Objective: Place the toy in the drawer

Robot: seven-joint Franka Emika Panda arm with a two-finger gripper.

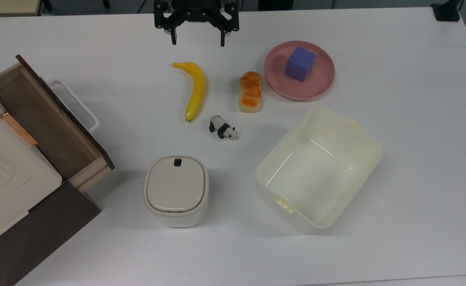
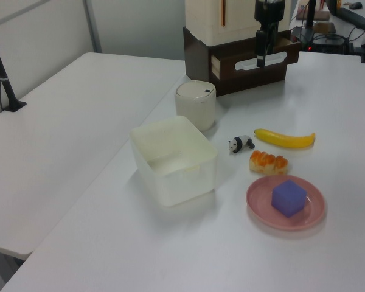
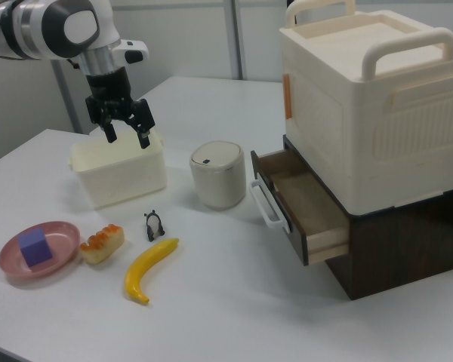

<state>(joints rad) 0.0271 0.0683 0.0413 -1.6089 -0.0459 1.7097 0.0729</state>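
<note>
The toy, a tiny black-and-white panda (image 1: 223, 128), stands on the white table between the banana and the cream bin; it is also the panda (image 2: 241, 144) in the left view and the panda (image 3: 154, 225) in the right view. The wooden drawer (image 1: 46, 119) is pulled open at the top view's left, its brown bottom bare and its white loop handle (image 1: 80, 105) facing the table; the right view shows the drawer (image 3: 302, 204) too. My gripper (image 1: 198, 41) hangs open and holds nothing, high at the top view's upper edge, well away from the panda; the right view shows the gripper (image 3: 128, 139) above the bin.
A yellow banana (image 1: 196, 90) and a glazed bread loaf (image 1: 250, 92) lie just beyond the panda. A pink plate (image 1: 320, 85) holds a purple cube (image 1: 300, 63). The cream bin (image 1: 338, 113) and a lidded white canister (image 1: 176, 190) stand nearby. A cream box (image 3: 370, 98) tops the cabinet.
</note>
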